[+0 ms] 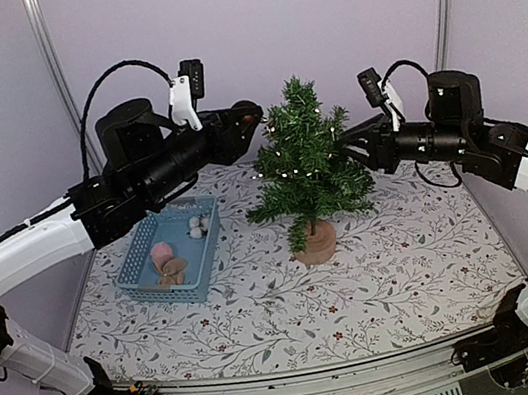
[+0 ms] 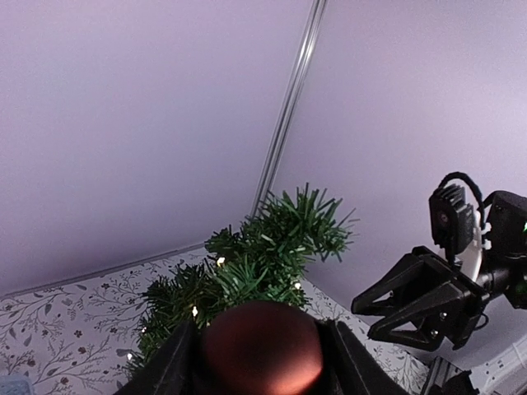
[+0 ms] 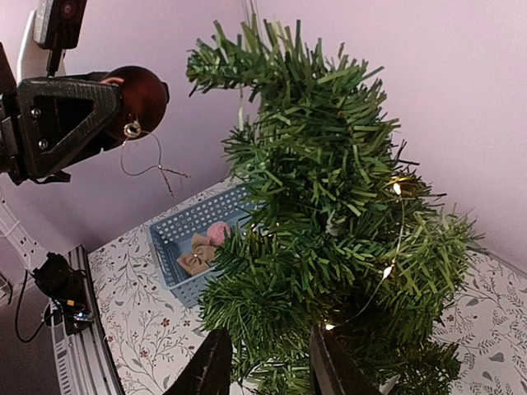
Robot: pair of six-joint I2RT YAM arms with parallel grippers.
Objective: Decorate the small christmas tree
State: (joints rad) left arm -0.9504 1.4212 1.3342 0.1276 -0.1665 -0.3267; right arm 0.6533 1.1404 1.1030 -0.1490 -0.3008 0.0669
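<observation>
1. The small christmas tree, a miniature dark-green pine with bristly branches, stands upright at the centre of the top view. Its round tan wooden base rests on the white table cover printed with leafy sprigs.
2. Tiny warm-white lights are strung through the branches.
3. The left gripper hangs in the air at the upper middle of the top view, just left of the treetop. It is pinched on a dark red round bauble.
4. In the right wrist view the bauble sits at the upper left, and a thin wire hanging loop dangles below it, clear of the foliage.
5. The right gripper reaches in from the right of the top view, at the tree's right side about halfway up. Its fingers stand apart with green needles showing in the gap. I cannot tell whether any branch is squeezed.
6. A blue perforated plastic basket lies left of the tree, apart from the base. It holds a pink round piece, a tan bow-like piece and small white pieces.
</observation>
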